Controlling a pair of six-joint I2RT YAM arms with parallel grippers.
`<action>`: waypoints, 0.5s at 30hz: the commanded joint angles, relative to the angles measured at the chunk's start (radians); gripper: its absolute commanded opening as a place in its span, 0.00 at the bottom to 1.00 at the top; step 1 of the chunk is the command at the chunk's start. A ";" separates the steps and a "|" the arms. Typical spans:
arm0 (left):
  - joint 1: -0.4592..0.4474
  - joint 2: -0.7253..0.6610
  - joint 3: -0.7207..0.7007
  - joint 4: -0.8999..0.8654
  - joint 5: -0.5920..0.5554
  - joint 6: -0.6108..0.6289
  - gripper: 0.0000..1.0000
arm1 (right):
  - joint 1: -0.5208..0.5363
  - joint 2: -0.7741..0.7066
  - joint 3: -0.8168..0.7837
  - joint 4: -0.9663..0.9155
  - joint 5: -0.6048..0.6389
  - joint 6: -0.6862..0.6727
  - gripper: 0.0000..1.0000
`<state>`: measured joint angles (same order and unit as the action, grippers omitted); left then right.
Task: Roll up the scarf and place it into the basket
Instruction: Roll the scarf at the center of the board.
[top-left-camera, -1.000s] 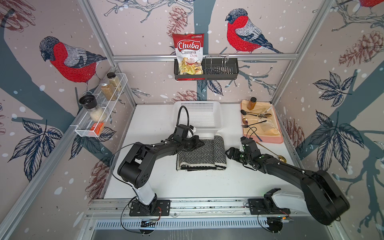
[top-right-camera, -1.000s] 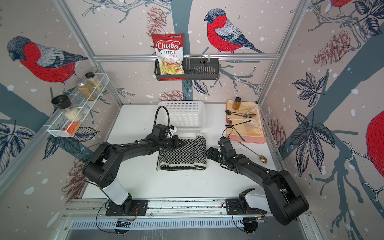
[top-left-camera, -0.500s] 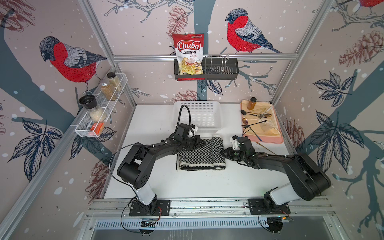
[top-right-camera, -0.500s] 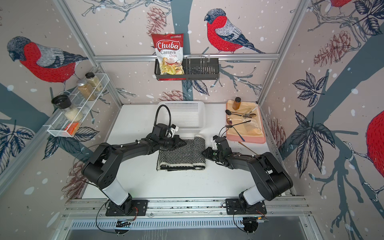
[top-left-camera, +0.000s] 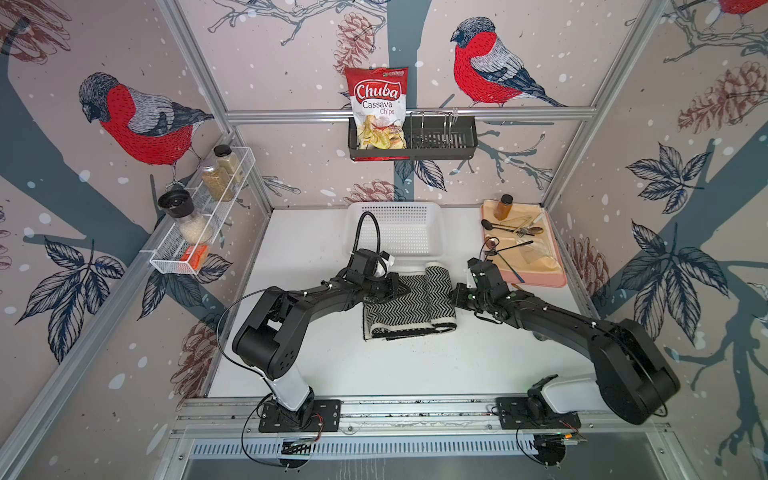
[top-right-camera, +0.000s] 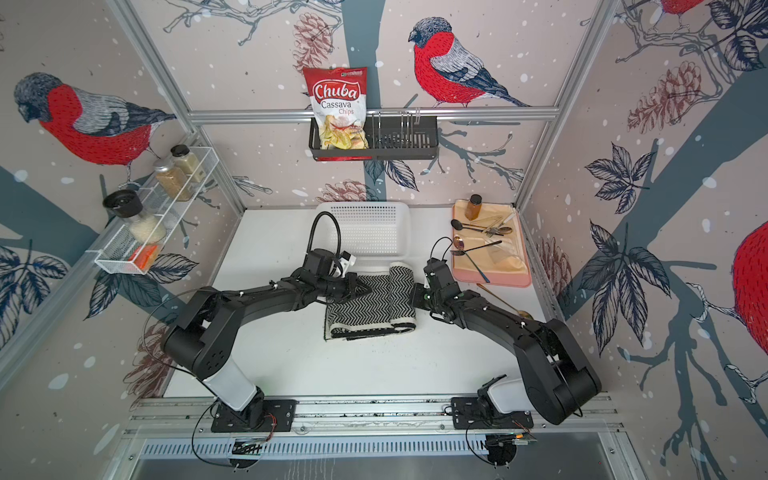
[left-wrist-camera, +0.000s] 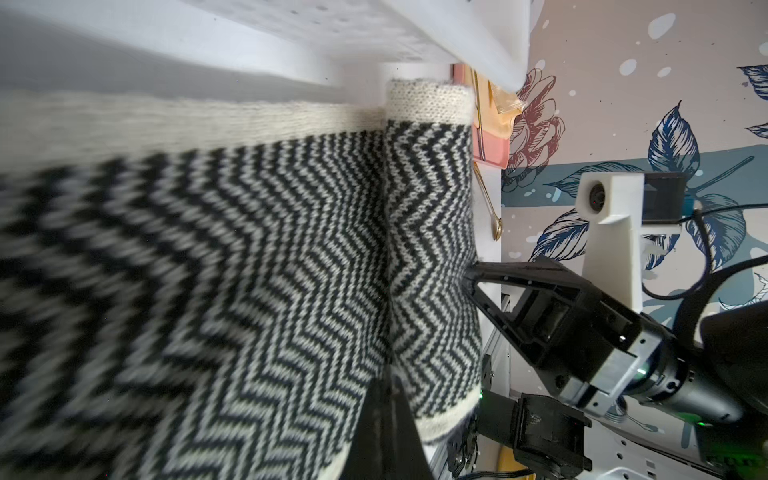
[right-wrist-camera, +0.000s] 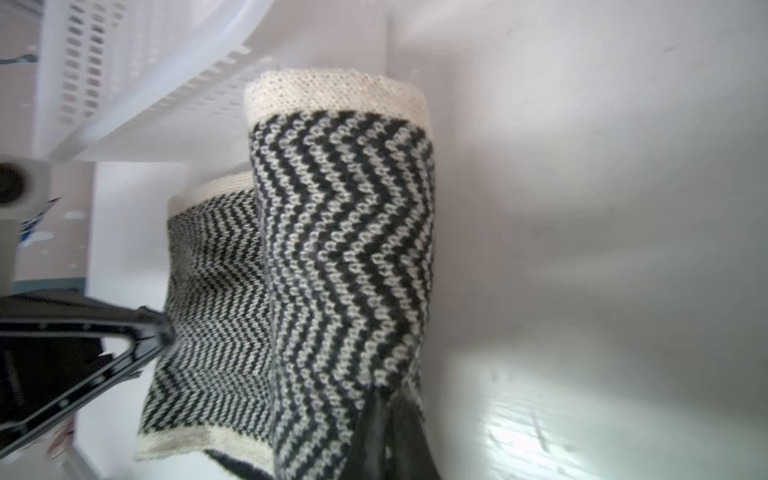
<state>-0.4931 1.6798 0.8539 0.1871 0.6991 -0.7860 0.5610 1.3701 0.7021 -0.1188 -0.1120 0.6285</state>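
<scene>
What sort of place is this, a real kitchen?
Probably not: more likely a robot test booth. Bird-print wall panels sit in an aluminium frame, and a left arm and right arm are bolted to a front rail.

A: Where do the top views sit?
B: High at the front, side by side, both looking down and back over the whole table (top-left-camera: 374, 365).
A: And the wrist views?
B: Low on each arm, very near the scarf (left-wrist-camera: 291, 270), facing each other across it. The left one sees the right gripper (left-wrist-camera: 471, 272), and the right one sees the left gripper (right-wrist-camera: 164, 328).
</scene>
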 joint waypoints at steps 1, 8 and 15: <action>0.001 -0.013 0.011 -0.010 0.013 0.011 0.00 | 0.027 -0.027 0.076 -0.278 0.232 -0.059 0.00; 0.001 -0.032 0.006 -0.002 0.014 0.004 0.00 | 0.188 0.143 0.286 -0.349 0.278 -0.090 0.00; 0.011 -0.071 -0.007 -0.008 0.014 0.004 0.00 | 0.285 0.297 0.411 -0.268 0.199 -0.080 0.00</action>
<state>-0.4892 1.6272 0.8528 0.1719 0.7029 -0.7868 0.8288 1.6360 1.0855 -0.4160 0.1226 0.5522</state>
